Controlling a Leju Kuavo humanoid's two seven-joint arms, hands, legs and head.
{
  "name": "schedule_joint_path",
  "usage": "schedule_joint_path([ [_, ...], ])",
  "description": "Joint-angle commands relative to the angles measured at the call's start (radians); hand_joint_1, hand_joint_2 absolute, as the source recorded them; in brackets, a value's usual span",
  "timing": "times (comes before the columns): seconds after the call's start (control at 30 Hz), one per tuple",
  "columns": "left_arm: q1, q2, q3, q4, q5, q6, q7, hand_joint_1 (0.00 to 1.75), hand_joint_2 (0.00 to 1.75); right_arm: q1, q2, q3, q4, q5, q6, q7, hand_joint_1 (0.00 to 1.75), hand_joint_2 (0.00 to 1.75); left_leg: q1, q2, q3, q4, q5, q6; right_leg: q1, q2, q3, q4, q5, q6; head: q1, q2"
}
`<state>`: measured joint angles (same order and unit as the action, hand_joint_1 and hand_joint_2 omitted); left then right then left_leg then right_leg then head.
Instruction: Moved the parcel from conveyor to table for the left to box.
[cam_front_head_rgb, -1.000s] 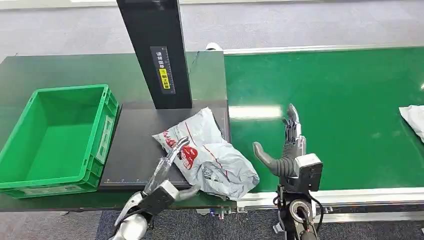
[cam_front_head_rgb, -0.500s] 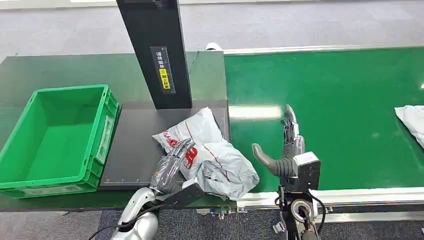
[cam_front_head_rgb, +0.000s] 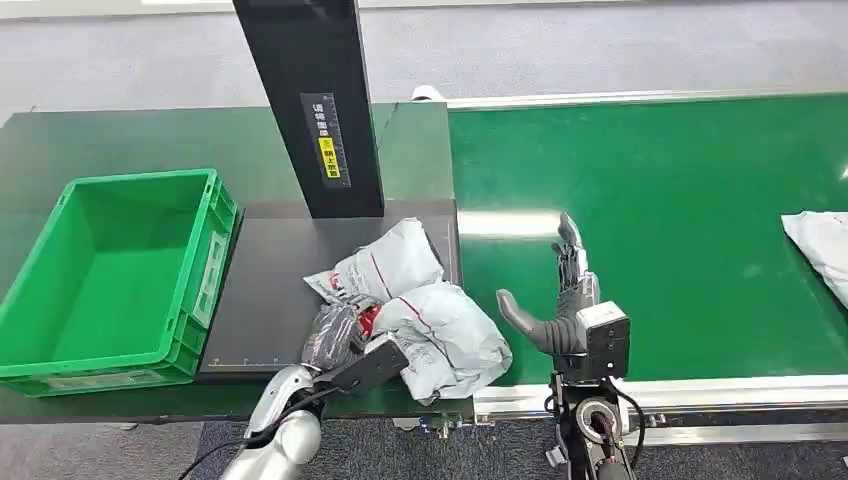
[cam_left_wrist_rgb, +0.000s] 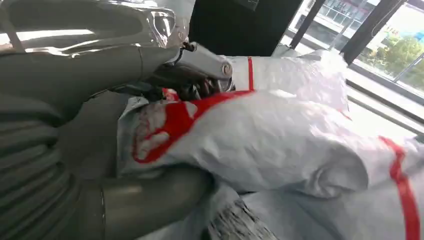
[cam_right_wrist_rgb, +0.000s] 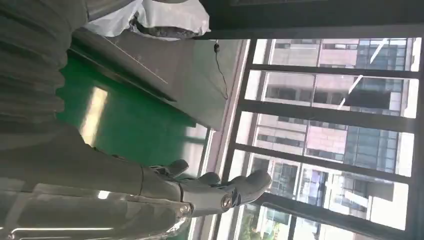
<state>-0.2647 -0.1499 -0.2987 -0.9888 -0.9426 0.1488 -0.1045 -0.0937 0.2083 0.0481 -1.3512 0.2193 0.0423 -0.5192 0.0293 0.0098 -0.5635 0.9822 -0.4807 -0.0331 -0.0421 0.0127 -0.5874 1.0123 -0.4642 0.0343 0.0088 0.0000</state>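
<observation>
The left hand (cam_front_head_rgb: 338, 335) has its fingers (cam_left_wrist_rgb: 200, 65) clenched over the near edge of the grey and red parcel (cam_front_head_rgb: 430, 310), thumb tucked beneath it. The parcel lies crumpled on the dark desk (cam_front_head_rgb: 270, 290), spreading away from those fingers toward the conveyor (cam_front_head_rgb: 680, 200). The right hand (cam_front_head_rgb: 565, 300) stands just beyond the parcel's far side over the green belt, fingers (cam_right_wrist_rgb: 235, 187) released and straight, holding nothing. Left of the grasping fingers sits the green box (cam_front_head_rgb: 60, 340). Behind the parcel rises a black post (cam_front_head_rgb: 310, 100).

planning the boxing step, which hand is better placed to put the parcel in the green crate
Left. The left hand already grips the parcel on the table, on the green crate's side. The right hand is open over the conveyor, holding nothing.
</observation>
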Motion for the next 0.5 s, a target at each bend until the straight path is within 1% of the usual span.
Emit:
schedule_joint_path([
  [0.03,-0.013,-0.01,0.017,0.076,0.002,-0.005,0.007,1.71,1.75,-0.023,-0.009,0.001,0.055,0.001,-0.001,0.004,0.0,1.75,0.0,-0.001,0.002,-0.001,0.0,0.002,0.001,-0.001,0.003,-0.002,0.0,-0.003,0.0,0.0],
  [0.17,-0.013,-0.01,0.017,0.076,0.002,-0.005,0.007,1.71,1.75,-0.023,-0.009,0.001,0.055,0.001,-0.001,0.004,0.0,1.75,0.0,0.0,0.002,-0.001,0.0,0.002,0.001,-0.001,0.002,-0.001,0.0,-0.003,0.0,0.0],
  [0.2,-0.013,-0.01,0.017,0.076,0.002,-0.005,0.007,1.71,1.75,-0.023,-0.009,0.001,0.055,0.001,-0.001,0.004,0.0,1.75,0.001,0.0,0.003,-0.002,0.0,0.003,0.002,-0.001,0.003,-0.002,0.0,-0.004,0.0,0.0],
  [0.23,-0.012,-0.011,0.018,0.072,0.002,-0.004,0.007,1.75,1.75,-0.024,-0.008,0.001,0.054,0.001,0.0,0.005,0.0,1.75,0.0,0.0,0.002,-0.001,0.0,0.002,0.001,-0.001,0.002,-0.002,0.0,-0.003,0.0,0.0],
  [0.37,0.013,-0.004,0.033,0.052,0.002,0.012,0.004,1.75,1.75,-0.02,-0.011,0.0,0.056,0.001,-0.001,0.005,0.0,1.75,0.0,0.0,0.002,-0.001,0.0,0.002,0.001,0.0,0.002,-0.001,0.0,-0.002,0.0,0.0],
  [0.4,0.019,-0.004,0.038,0.048,0.008,0.017,-0.001,1.75,1.75,-0.019,-0.012,0.001,0.057,0.0,-0.001,0.005,0.0,1.75,0.0,0.0,0.003,-0.002,0.0,0.003,0.001,-0.001,0.003,-0.003,0.001,-0.004,0.0,0.0],
  [0.5,0.042,0.002,0.047,0.029,0.033,0.031,-0.038,1.75,1.75,-0.021,-0.014,0.003,0.065,0.0,0.001,0.006,0.0,1.75,0.0,0.001,0.003,-0.002,0.0,0.002,0.001,0.001,0.003,-0.002,0.0,-0.003,0.0,0.0],
])
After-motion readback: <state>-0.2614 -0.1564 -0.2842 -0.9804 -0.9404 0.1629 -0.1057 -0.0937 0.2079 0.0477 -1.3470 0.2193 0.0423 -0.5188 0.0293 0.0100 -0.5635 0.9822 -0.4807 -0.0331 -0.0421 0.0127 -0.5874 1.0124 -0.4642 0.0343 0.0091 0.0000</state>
